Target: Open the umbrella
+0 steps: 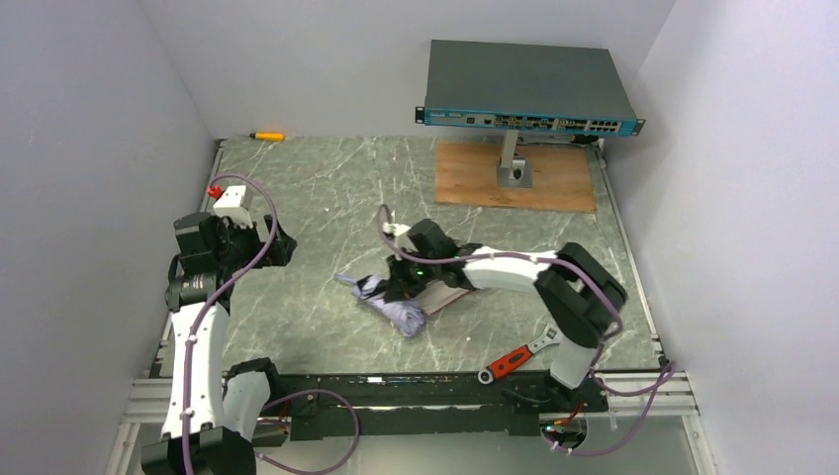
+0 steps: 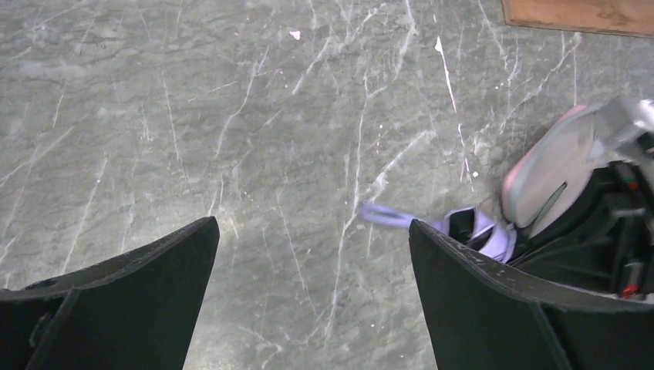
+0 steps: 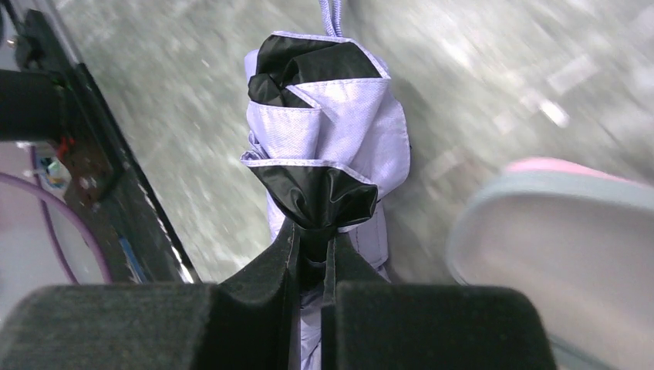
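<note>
One thin pinch of umbrella [image 3: 332, 131] fabric in my closed right gripper [image 3: 310, 240] could slip or tear; left gripper [image 2: 312, 231] gapes empty

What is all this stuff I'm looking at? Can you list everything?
umbrella: one, lavender with black lining, folded, mid-table
pad: one, pale with pink rim, beside the umbrella
wrench: one, red handle, near edge, right
pen-like tool: one, yellow-orange, far left corner
box: one, dark teal, on a stand, far right
stand: one, grey, on the board
board: one, brown wood, far right
table: one, green marbled
left gripper: one, black, open, left of the umbrella
right gripper: one, black, shut on the umbrella
</note>
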`<state>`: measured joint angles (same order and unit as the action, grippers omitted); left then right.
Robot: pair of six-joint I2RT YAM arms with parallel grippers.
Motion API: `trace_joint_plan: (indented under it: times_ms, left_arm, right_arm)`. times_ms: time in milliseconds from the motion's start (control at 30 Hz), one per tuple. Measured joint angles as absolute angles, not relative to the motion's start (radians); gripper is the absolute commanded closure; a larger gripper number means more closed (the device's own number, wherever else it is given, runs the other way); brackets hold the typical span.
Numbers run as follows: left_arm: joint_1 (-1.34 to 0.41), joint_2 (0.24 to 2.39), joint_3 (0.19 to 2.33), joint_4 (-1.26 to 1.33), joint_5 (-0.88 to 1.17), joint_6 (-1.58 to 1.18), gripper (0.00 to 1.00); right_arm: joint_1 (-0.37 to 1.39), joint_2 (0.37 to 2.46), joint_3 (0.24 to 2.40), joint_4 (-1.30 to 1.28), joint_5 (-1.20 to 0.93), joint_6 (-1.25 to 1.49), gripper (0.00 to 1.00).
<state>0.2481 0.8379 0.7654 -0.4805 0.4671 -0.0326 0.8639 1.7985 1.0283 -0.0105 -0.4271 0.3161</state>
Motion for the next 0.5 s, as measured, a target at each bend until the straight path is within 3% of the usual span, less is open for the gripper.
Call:
trace_joint_plan:
  times_ms: [267, 500]
  left_arm:
    - [0.248, 0.797, 0.765, -0.528, 0.473, 0.001, 0.0]
    - [0.248, 0.78, 0.754, -0.548, 0.492, 0.069, 0.0]
  right_arm:
    - [0.64, 1.582, 0.845, -0.173, -0.48, 0.147, 1.0]
    - [0.638, 1.623, 0.897, -0.297, -0.622, 0.028, 1.0]
